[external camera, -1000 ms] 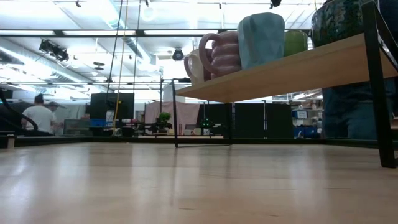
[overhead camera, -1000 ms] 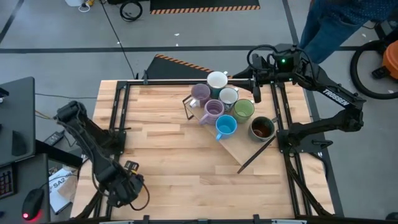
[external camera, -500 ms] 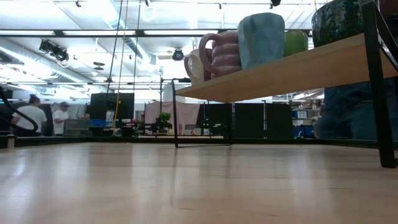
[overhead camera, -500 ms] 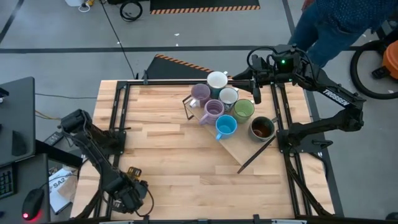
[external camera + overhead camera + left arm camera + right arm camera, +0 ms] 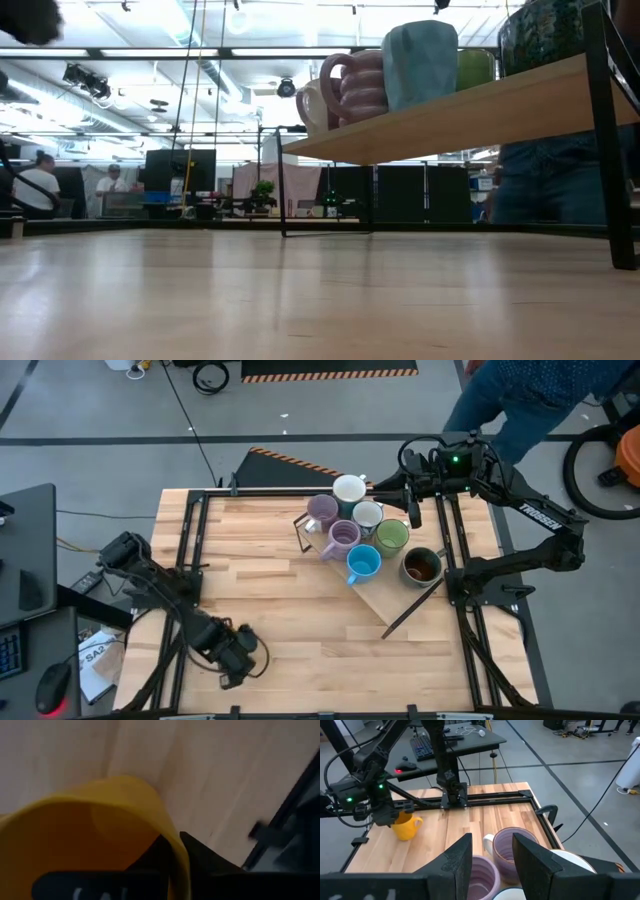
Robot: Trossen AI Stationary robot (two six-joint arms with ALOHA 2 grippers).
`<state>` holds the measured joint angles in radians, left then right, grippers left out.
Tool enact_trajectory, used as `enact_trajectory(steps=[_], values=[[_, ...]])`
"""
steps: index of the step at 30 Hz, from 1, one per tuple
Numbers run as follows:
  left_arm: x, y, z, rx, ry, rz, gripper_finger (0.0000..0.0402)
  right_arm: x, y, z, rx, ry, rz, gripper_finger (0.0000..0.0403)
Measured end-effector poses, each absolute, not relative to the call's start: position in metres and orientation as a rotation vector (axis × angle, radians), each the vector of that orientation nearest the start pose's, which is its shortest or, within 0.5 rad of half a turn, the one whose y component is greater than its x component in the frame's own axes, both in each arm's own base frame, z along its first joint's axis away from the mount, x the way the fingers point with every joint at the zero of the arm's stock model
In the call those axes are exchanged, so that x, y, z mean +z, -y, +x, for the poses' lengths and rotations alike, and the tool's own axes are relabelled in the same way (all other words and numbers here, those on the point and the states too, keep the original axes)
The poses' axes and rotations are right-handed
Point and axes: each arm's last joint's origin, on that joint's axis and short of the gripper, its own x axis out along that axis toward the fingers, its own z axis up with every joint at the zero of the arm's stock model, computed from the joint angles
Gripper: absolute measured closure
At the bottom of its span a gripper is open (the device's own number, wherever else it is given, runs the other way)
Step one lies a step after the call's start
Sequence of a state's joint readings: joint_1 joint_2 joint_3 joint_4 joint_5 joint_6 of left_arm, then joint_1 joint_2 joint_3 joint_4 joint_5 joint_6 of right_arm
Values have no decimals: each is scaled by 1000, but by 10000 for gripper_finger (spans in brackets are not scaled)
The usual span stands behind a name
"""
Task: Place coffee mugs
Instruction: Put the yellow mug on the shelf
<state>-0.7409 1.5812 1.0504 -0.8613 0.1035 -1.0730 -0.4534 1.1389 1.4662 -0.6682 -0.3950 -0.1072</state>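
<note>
While the left gripper (image 5: 236, 656) hangs over the near-left part of the table (image 5: 270, 600), its fingers are closed on the rim of a yellow mug (image 5: 95, 835), one finger inside the cup and one outside, as the left wrist view shows; the right wrist view catches the same mug (image 5: 406, 826) under that gripper, close to the wood. Bare tabletop lies around it, with the black frame rail (image 5: 185, 560) just to its left.

Farther off, on a raised wooden shelf (image 5: 395, 605) at the far right of the table, stand seven mugs close together: two lavender mugs (image 5: 340, 536), two white mugs (image 5: 350, 490), a blue mug (image 5: 363, 563), a green mug (image 5: 391, 536) and a dark mug (image 5: 421, 566) at the shelf's right end. From the low view the shelf board (image 5: 450, 115) crosses above the table with the mugs in a row on it.

Compared with a second ago, the left arm has swung its gripper from the table's near-left corner inward toward the middle.

The right gripper (image 5: 492, 855) waits above the far end of the shelf, fingers apart and empty. A person (image 5: 520, 400) stands beyond the table's far right corner.
</note>
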Motion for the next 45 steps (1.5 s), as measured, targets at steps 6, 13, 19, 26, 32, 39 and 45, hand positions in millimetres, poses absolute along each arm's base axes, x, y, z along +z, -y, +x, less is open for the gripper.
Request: enact_trajectory(steps=[6,13,19,26,32,39,45], values=[[204,158,234,321,-1409,-665,355,447,82,195,-21,-319,24,258],[207,111,268,542,-1252,-980,362,444,81,194,-15,-341,29,258],[207,75,280,767,-1119,-1161,356,444,80,194,17,-344,38,258],[206,40,292,853,-995,-1243,358,445,79,192,33,-339,35,258],[203,20,299,866,-996,-1330,354,445,79,192,41,-337,12,258],[199,10,301,870,-1010,-1328,329,445,79,192,42,-337,6,258],[200,13,304,786,-1006,-1268,277,444,79,191,42,-341,4,258]])
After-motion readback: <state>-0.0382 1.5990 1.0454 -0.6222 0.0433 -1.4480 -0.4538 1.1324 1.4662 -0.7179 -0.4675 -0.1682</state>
